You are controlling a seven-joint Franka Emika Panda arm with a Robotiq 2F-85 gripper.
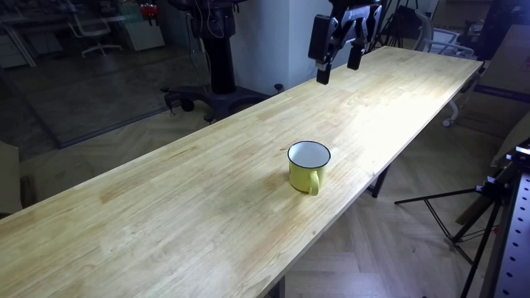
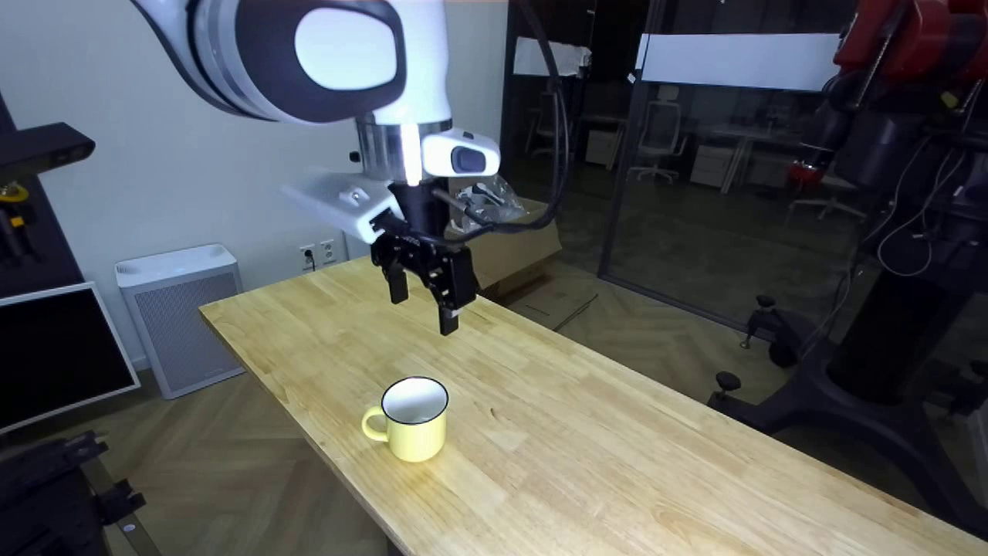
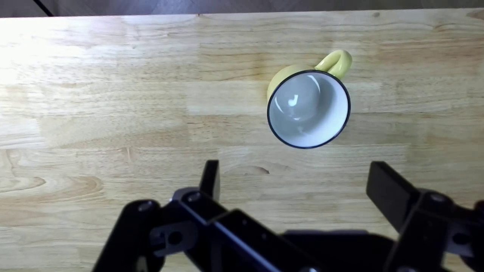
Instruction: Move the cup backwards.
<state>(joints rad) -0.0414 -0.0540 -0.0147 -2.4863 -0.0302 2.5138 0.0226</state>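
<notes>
One yellow-green cup (image 1: 304, 176) stood upright on the long wooden table (image 1: 165, 198), its white interior and dark rim visible to you in all three views. It lay nearer to one long edge, and its handle (image 1: 314, 184) pointed slantwise toward that same edge. Your gripper (image 2: 423, 313) hung above the table in both exterior views, fingers (image 2: 448, 320) downward, well apart from the cup. In the wrist view you saw the fingers spread wide, with wood grain and a small dark knot (image 3: 261, 170) between the tips; the cup sat beyond them, higher in the view and apart from both. Above the gripper, the white arm (image 2: 424, 69) occupied the upper part of an exterior view, a dark cable (image 2: 517, 228) looped beside it. Beyond the table you faced a cardboard box (image 2: 517, 259) and, by the wall (image 2: 255, 177), a white unit (image 2: 185, 320) with a grey grille. A black wheeled stand (image 1: 221, 62) stood off the opposite long edge, while a tripod (image 1: 494, 189) stood off the edge nearer the cup.
</notes>
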